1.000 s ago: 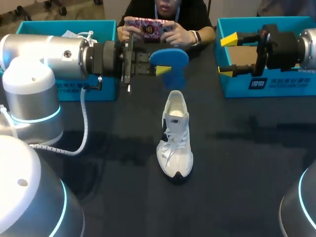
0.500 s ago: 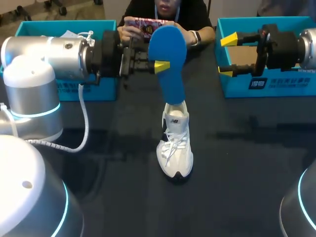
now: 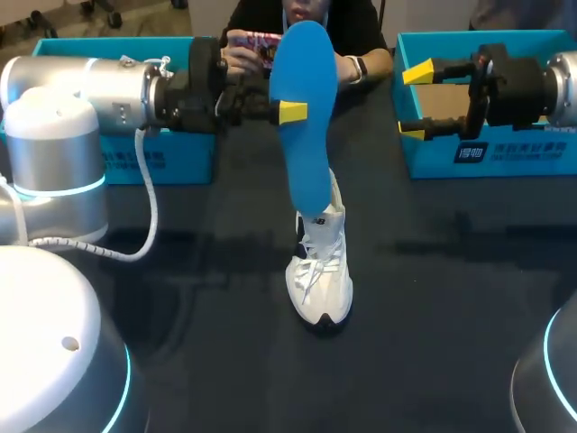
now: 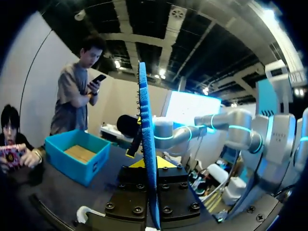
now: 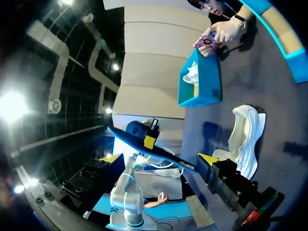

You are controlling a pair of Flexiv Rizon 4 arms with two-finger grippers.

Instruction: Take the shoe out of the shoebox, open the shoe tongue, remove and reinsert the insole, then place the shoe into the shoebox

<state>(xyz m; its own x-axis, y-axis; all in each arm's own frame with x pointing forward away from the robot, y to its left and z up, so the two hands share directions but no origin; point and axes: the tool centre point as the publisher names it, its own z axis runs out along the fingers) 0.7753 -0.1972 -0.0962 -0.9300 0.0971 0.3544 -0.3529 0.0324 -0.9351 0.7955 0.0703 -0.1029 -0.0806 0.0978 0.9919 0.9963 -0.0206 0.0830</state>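
While left jaws clamp the insole above the shoe, right jaws gape.

Pointing inward, left tool clamped tight; right tool opposite it, gaping wide

Shoe centre of table — insole above its heel; left box, right box behind, flanking.
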